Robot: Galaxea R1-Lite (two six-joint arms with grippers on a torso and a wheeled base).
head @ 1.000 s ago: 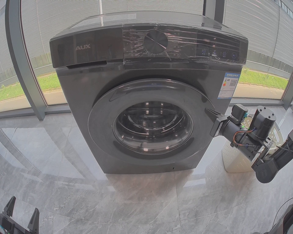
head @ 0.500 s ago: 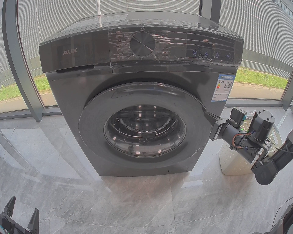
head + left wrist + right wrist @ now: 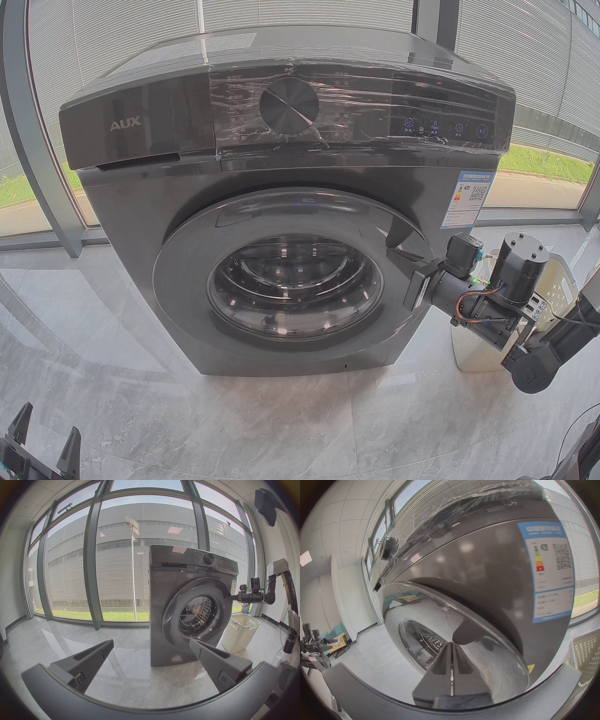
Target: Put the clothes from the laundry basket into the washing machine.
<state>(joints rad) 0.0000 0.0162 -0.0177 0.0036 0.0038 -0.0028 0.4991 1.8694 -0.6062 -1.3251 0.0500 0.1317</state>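
Note:
The dark grey washing machine [image 3: 287, 206] stands in front of me with its round glass door [image 3: 294, 284] closed. My right gripper [image 3: 395, 253] is shut on nothing, and its tips rest against the door's right rim; they also appear as my right gripper [image 3: 452, 644] pressed to the shiny rim. The cream laundry basket [image 3: 559, 287] stands on the floor right of the machine, behind my right arm, with its inside hidden. Low at the left my left gripper [image 3: 44, 431] hangs open, far from the machine. Its wrist view shows the left gripper [image 3: 150, 643], the machine [image 3: 187, 605] and the basket [image 3: 240, 631].
The grey tiled floor [image 3: 250, 425] spreads out before the machine. Tall windows with dark frames [image 3: 37, 156] stand behind it. A blue-edged label [image 3: 467, 199] is stuck on the machine's front, upper right of the door.
The head view has shifted closer, so the machine looks larger. My right gripper has moved left a little, still at the door's right rim. The left gripper has stayed still.

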